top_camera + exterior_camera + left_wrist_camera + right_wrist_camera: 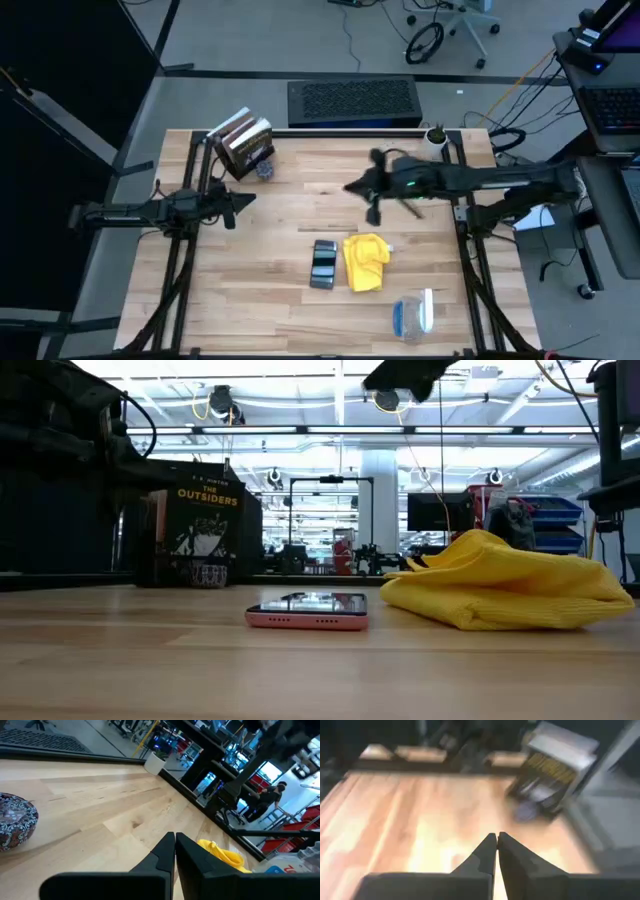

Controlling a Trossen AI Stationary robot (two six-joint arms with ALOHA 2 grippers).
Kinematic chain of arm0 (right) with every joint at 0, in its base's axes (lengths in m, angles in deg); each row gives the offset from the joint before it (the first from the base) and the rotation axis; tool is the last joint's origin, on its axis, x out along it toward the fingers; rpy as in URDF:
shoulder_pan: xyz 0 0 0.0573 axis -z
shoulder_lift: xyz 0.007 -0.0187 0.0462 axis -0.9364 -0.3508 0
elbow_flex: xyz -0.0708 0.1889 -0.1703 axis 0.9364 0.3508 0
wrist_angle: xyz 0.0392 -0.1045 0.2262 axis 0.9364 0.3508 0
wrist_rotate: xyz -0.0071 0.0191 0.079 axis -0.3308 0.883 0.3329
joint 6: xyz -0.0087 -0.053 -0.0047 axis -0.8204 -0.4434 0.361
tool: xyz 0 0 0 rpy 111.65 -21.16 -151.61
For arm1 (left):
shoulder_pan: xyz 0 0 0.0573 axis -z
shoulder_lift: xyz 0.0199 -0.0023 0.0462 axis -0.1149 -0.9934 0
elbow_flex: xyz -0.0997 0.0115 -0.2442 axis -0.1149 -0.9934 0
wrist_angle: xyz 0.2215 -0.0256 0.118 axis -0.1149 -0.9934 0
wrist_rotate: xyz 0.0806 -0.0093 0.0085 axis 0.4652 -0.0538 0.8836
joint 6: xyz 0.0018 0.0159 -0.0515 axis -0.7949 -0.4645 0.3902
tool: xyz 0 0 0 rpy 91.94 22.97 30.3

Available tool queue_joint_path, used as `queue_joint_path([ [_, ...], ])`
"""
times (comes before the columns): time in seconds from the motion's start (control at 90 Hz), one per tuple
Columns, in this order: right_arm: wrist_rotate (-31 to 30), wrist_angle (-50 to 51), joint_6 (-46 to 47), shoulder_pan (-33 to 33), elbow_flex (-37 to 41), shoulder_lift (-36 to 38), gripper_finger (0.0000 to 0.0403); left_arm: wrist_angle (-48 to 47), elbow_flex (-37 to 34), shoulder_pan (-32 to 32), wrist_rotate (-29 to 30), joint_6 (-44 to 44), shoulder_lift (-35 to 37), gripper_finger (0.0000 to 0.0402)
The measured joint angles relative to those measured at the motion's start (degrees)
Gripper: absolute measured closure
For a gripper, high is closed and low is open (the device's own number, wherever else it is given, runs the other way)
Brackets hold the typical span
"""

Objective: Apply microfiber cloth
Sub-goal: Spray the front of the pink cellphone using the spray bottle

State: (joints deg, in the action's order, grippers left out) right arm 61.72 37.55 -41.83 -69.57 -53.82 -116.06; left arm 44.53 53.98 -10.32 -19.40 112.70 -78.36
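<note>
1. The microfiber cloth (365, 261) is seen crumpled in a heap on the bench (270, 290), just beside the dark smartphone (323, 263), which lies flat on the side toward the left arm.
2. The right claw (357, 186) is held above the middle of the bench, well apart from the cloth; its fingers (490, 851) are pressed together, with nothing gripped.
3. The left claw (247, 200) is parked at the left edge of the bench, fingers (167, 851) likewise closed and empty.
4. A stack of books (244, 142) is stood near the far left corner, "The Outsiders" being readable in the low view.
5. A clear plastic tub (413, 313) is laid on its side near the front edge, past the cloth.
</note>
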Motion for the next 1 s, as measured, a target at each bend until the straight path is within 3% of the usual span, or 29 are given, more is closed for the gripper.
queue_joint_path([
  [0.222, 3.7, 7.8, 23.7, -2.9, -4.7, -11.5, 0.0374, -0.1, 0.0, 0.0, -1.7, 0.0, 0.0, 0.0402],
  [0.311, 6.2, 7.7, 30.6, -4.5, -4.7, -15.4, 0.0340, -0.2, 0.0, 0.0, -2.9, 0.0, 0.0, 0.0402],
  [0.678, 6.2, 6.1, 59.0, -10.4, -4.7, -27.1, 0.0194, 0.0, 0.0, 0.0, -6.3, 0.1, 0.0, 0.0402],
  [1.0, 5.7, -3.1, 79.4, -15.2, -4.7, -34.9, 0.0172, -1.3, 0.0, 0.0, -9.2, 0.0, -1.0, 0.0402],
])
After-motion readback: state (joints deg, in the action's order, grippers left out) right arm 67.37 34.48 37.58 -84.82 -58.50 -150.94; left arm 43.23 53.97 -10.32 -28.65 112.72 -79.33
